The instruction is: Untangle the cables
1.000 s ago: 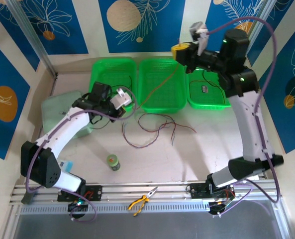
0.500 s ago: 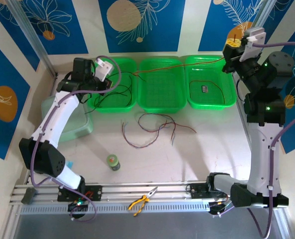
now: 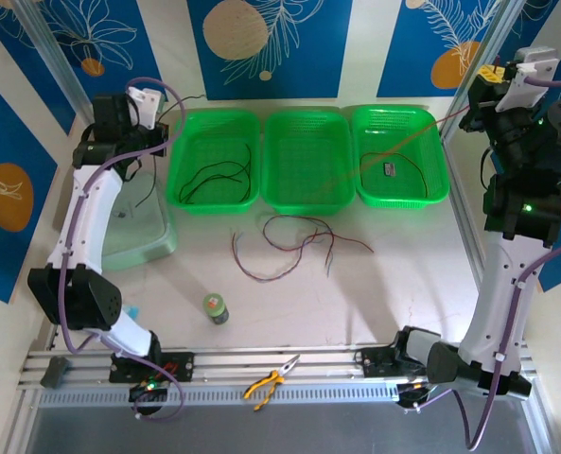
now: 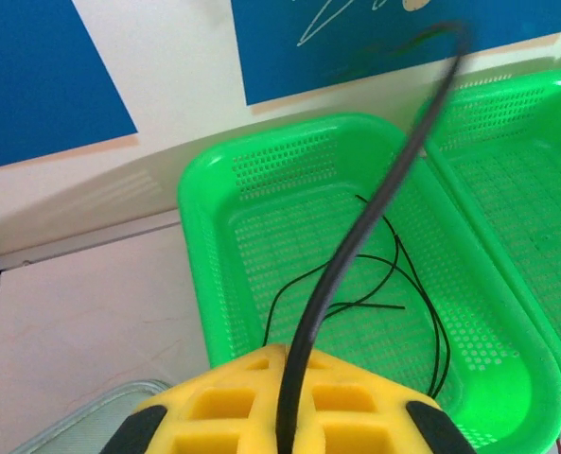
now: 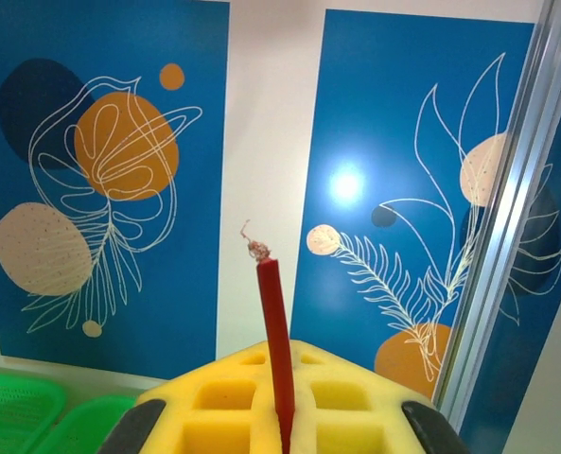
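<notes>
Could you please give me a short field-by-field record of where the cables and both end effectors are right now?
left end effector: shut on black cable, high at the far left
right end effector: shut on red cable, high at the far right
loose cables: tangled on the table, in front of the middle basket
left basket: holds a thin black wire
pliers: at the near edge
</notes>
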Controlling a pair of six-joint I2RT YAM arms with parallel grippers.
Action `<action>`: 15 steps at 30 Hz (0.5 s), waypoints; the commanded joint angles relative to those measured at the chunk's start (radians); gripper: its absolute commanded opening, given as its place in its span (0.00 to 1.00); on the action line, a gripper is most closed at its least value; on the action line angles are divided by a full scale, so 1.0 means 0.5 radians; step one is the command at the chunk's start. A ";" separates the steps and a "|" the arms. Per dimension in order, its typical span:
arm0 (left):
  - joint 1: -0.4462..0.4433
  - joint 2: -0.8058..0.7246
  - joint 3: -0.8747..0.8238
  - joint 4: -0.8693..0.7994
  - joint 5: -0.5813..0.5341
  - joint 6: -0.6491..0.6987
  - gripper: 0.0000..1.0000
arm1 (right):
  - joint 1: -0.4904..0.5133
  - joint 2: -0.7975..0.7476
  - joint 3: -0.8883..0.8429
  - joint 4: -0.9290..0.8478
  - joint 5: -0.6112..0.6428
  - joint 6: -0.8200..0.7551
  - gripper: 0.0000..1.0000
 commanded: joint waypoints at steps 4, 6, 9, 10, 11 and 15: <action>0.003 0.027 0.074 0.056 0.292 -0.102 0.00 | 0.003 0.051 0.143 -0.070 -0.198 0.124 0.00; -0.020 0.012 0.062 0.098 0.399 -0.089 0.00 | 0.022 0.072 0.163 -0.080 -0.212 0.134 0.00; -0.059 -0.051 0.009 0.165 0.416 -0.075 0.00 | 0.034 0.093 0.202 -0.071 -0.204 0.133 0.00; -0.062 -0.066 0.005 0.167 0.417 -0.084 0.00 | 0.035 0.103 0.225 -0.071 -0.195 0.128 0.00; -0.064 -0.075 0.005 0.166 0.424 -0.093 0.00 | 0.036 0.114 0.253 -0.063 -0.188 0.120 0.00; -0.065 -0.104 0.008 0.142 0.441 -0.118 0.00 | 0.034 0.179 0.370 -0.025 -0.128 0.042 0.00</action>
